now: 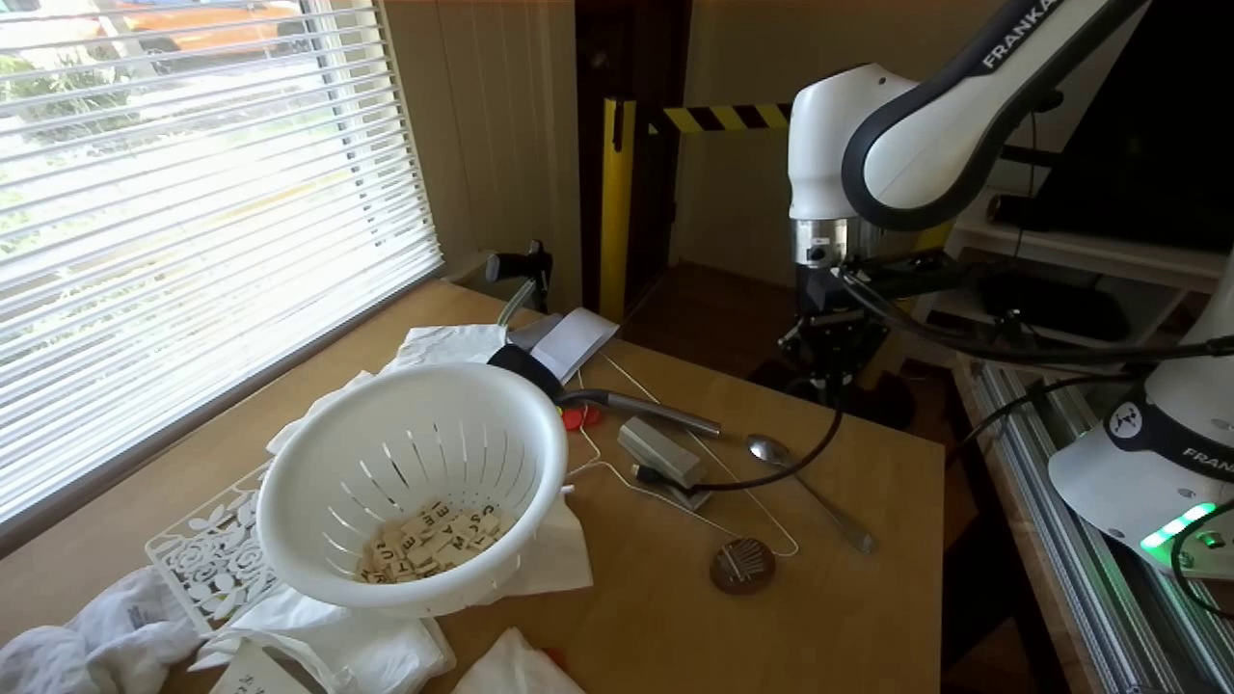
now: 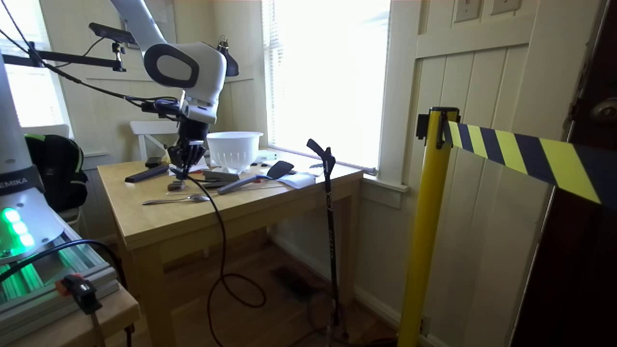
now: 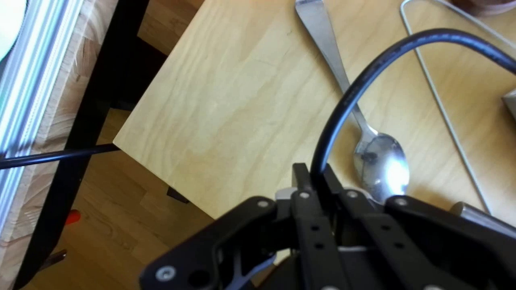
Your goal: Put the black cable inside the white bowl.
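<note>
Nearly closed jaws pinch the black cable [image 3: 342, 108]. In an exterior view, it arcs toward eight o'clock, its plug [image 1: 657, 477] pointing nine o'clock, toward the white bowl [image 1: 386, 424].

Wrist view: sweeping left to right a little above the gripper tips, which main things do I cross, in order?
Metal rail → wooden ledge → tabletop → black cable rising from the gripper → spoon → thin white cord → edge of a grey block at the right border.
</note>
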